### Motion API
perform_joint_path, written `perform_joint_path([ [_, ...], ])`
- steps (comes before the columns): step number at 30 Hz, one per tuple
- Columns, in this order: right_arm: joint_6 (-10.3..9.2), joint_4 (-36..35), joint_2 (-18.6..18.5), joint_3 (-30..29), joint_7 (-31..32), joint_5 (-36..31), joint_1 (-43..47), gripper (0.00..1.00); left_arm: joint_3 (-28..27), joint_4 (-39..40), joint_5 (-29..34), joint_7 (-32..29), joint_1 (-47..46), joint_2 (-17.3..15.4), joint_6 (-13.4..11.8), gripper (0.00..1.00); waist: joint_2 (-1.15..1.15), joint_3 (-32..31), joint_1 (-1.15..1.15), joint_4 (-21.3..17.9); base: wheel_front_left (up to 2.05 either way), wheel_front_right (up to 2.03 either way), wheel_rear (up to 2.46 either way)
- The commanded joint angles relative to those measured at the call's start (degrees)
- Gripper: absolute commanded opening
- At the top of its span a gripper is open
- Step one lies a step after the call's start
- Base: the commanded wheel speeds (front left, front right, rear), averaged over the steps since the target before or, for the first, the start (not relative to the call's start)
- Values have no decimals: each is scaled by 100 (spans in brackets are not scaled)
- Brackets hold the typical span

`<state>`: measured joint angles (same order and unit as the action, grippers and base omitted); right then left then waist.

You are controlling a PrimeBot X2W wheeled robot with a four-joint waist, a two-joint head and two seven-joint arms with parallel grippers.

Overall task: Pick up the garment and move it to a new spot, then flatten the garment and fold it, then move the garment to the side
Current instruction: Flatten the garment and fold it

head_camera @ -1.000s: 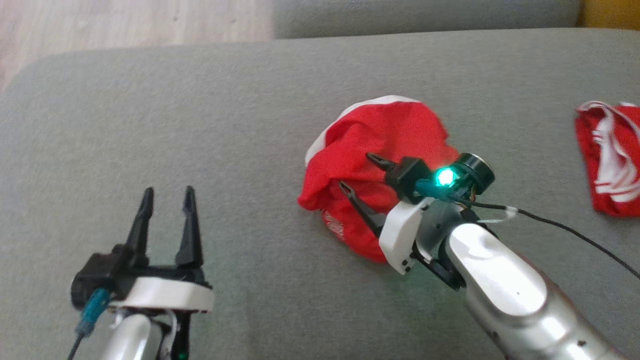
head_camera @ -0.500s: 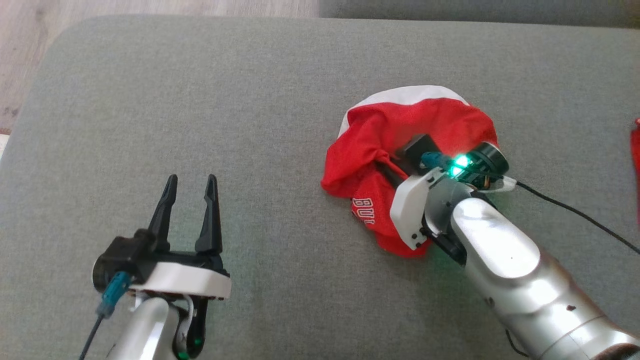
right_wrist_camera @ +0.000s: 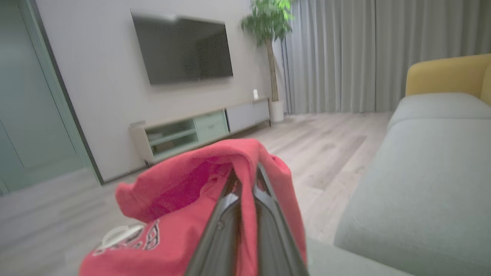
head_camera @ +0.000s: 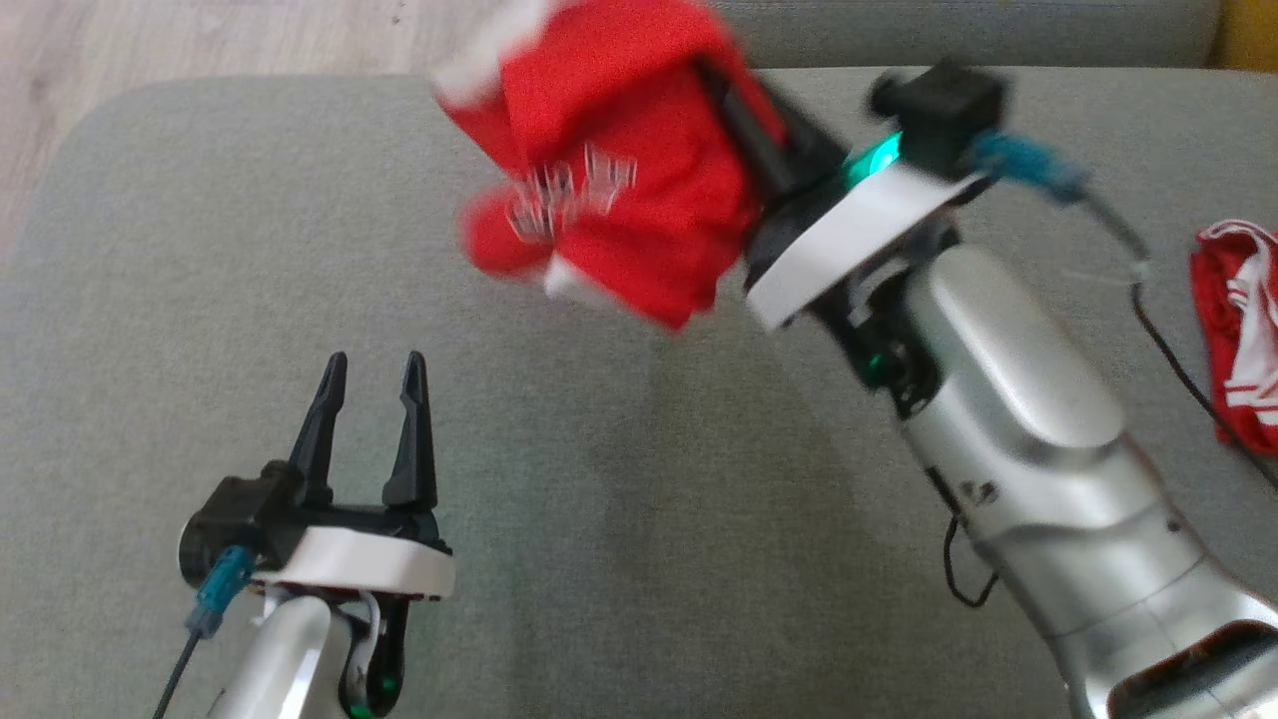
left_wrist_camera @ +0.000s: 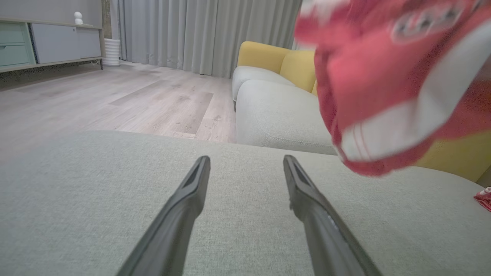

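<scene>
Head view: my right gripper (head_camera: 741,115) is clamped on the crumpled red fabric garment with white trim (head_camera: 619,170), held in the air above the grey fabric cushion (head_camera: 599,499). My left gripper (head_camera: 373,367) sits low, fingers apart, empty.

Left wrist view: fingers spread over the cushion, garment (left_wrist_camera: 383,88) blurred at upper right.

Right wrist view: fingers nearly together, red cloth bunched around them.
</scene>
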<state>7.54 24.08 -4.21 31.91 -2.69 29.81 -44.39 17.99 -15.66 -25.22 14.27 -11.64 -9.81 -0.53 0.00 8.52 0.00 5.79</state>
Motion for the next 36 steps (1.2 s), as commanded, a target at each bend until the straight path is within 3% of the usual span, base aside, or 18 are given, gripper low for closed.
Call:
perform_joint_path([
  [1,-5,-223,131,-177,-93,84,-82,0,-263,161,48,57,-181,-107,-7,100,0,-28,0,-74,0,0,0],
  [11,-5,785,100,-2209,286,-541,1313,0,-236,125,36,66,-197,-84,78,100,0,21,0,-298,0,0,0],
  [16,-5,1098,108,-2845,271,-1007,1596,0,-220,73,42,67,-226,-83,100,100,0,18,0,-336,0,0,0],
  [17,-5,1132,110,-2989,276,-1130,1641,23,-219,61,44,68,-227,-84,104,100,0,5,0,-343,0,0,0],
  [18,-5,1142,112,-3114,288,-1261,1682,100,-218,50,47,68,-224,-85,107,100,0,-12,0,-352,0,0,0],
  [23,-5,764,100,-3671,511,-2286,1976,100,-203,-2,57,70,-190,-79,120,100,0,-131,0,-353,0,0,0],
  [26,-5,93,98,-3746,959,-2758,2279,100,-192,-23,58,70,-166,-69,127,100,0,-194,0,-334,0,0,0],
  [32,-5,-1545,-17,-2890,2043,-2984,2679,100,-209,7,55,71,-144,-60,102,100,0,-171,0,-344,0,0,0],
  [36,-5,-1553,-340,-2235,2686,-3025,2414,100,-207,63,61,72,-233,-39,102,100,0,-15,0,-300,0,0,0],
])
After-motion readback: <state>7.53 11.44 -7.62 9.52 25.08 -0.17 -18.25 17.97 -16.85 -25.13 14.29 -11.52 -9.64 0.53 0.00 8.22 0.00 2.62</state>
